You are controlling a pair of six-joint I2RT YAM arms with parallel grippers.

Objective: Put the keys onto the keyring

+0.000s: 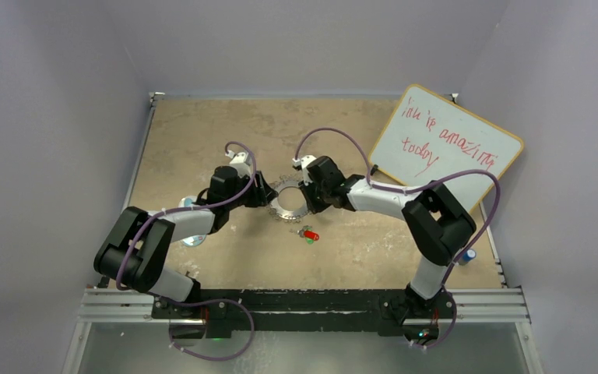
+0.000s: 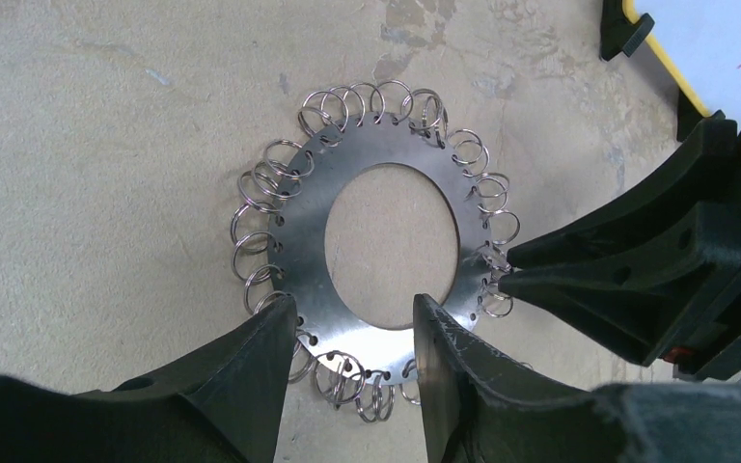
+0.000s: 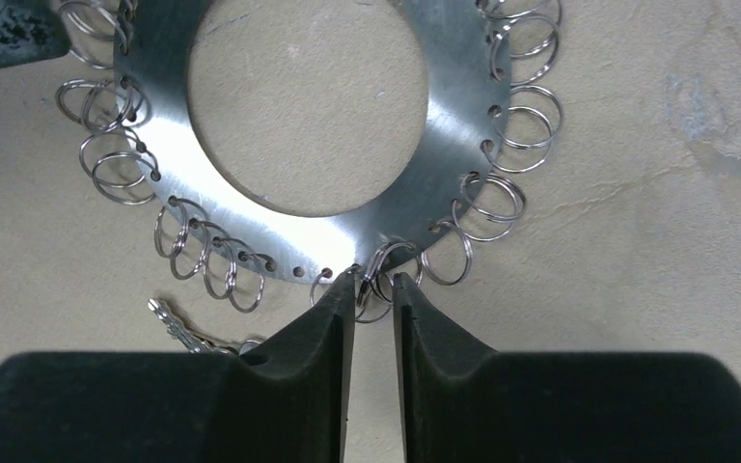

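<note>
Lying flat on the tabletop (image 2: pixel 106 145), the keyring (image 2: pixel 304 231) sits between the two claws, which face each other across it. The left claw (image 2: pixel 352 318) stands about half open, its two black fingers (image 2: pixel 251 386) straddling the stretch of rim closest to it, with the flat band showing in the gap. The right claw (image 3: pixel 374 280) is drawn narrow at the opposite rim, a slim slot between its fingertips (image 3: pixel 338 299). One small wire loop sits right at that slot; I cannot tell whether it is pinched or only flanked.

The keyring is a flat disc of brushed, silvery metal with a wide round hole at its centre. Small holes are punched round its edge, and thin round split rings (image 3: pixel 526 116) hang from them, overlapping in a fringe. The tabletop is a mottled beige, stone-like surface with faint cracks.

The keys (image 1: pixel 310 235) lie off the ring, on the tabletop behind the right claw's tips and toward that arm's base, one with a red head (image 1: pixel 312 235) and one with a green head (image 1: pixel 309 241). In the right wrist view a notched silver key blade (image 3: pixel 178 323) pokes out beside one finger, its head hidden under it.

Beyond the right claw a whiteboard (image 1: pixel 448 144) with an orange-yellow frame and red handwriting leans at the tabletop's far side.
</note>
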